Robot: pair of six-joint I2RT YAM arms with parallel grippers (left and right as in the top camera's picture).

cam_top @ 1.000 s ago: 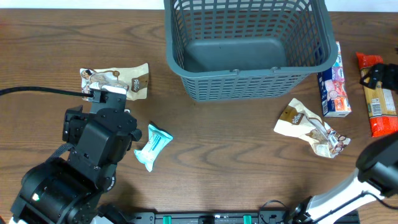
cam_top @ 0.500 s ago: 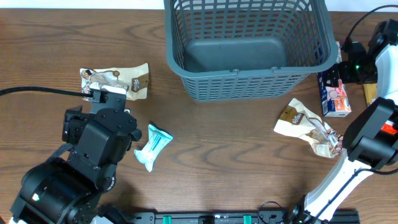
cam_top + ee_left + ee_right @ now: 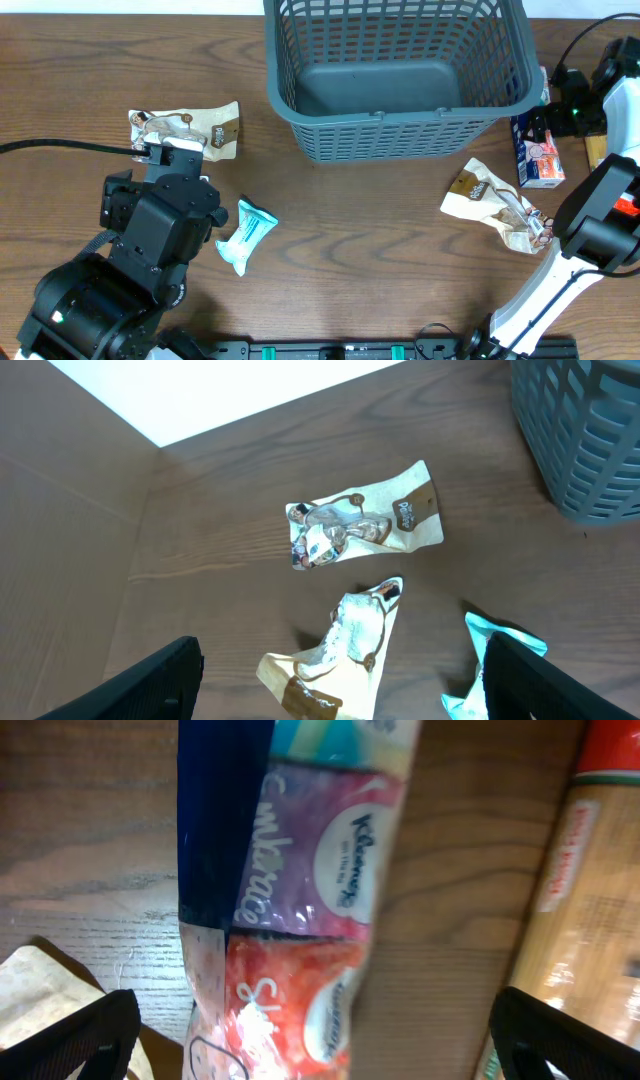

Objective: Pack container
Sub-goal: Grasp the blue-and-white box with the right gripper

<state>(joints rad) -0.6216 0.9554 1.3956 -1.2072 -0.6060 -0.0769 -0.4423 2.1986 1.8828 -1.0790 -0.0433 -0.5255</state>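
My left fingers (image 3: 165,680) stand wide apart and grip nothing. They hang over a crumpled cream packet (image 3: 345,650) that lies on the wooden counter (image 3: 350,230). Past it lies a cream-and-brown packet (image 3: 365,525), flat and apart from the first. A teal packet (image 3: 243,235) lies just beside my left arm (image 3: 150,240), on the side toward the middle of the counter.

The container (image 3: 400,135) stands upright at the far edge of the counter, about midway along it, well apart from my left fingers. Its slotted front wall faces me.

My right fingers (image 3: 80,1035) are spread wide as well, with nothing clamped. They hang above the tissue pack (image 3: 300,870), which lies just to the right of the container. I cannot tell whether I touch it. A long orange-and-tan packet (image 3: 590,900) lies beside the tissue pack on the side away from the container. A crumpled cream-and-brown pouch (image 3: 500,205) lies near the tissue pack, in front of the container's right corner.
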